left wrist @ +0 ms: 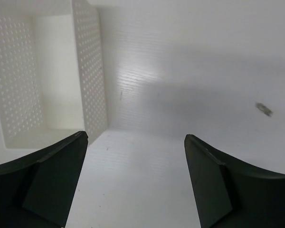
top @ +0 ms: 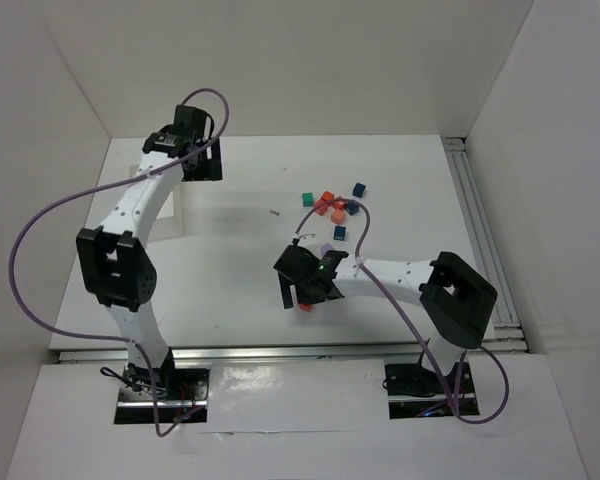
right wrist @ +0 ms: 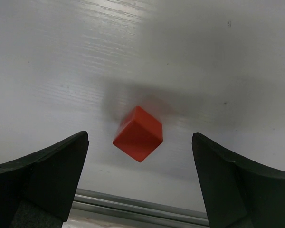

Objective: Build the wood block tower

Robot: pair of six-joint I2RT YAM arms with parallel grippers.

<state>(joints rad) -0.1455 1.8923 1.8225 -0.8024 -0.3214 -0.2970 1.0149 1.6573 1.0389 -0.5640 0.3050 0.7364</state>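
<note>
Right wrist view: the right gripper [right wrist: 140, 140] has its jaws spread wide and holds nothing. A red block [right wrist: 138, 134] lies on the white table [right wrist: 47, 57] in the gap between the two fingers. It touches neither finger and is turned corner-on to the camera. A metal rail [right wrist: 133, 206] runs along the table edge on the near side.

From the top external view, a purple block [top: 326, 247] sits just beyond that gripper, with a dark block [top: 340, 232] near it. Farther back is a loose cluster of wood blocks [top: 330, 206] in teal, red, orange and dark blue. Whether any of them rests on another cannot be told.

The left gripper [left wrist: 136, 137] is also fully parted and empty, hanging over bare table. A white perforated tray [left wrist: 90, 71] stands ahead of it to the left, and a small dark speck [left wrist: 263, 109] lies off to the right. Seen from above, the left arm reaches to the far left of the table, well apart from all the blocks.
</note>
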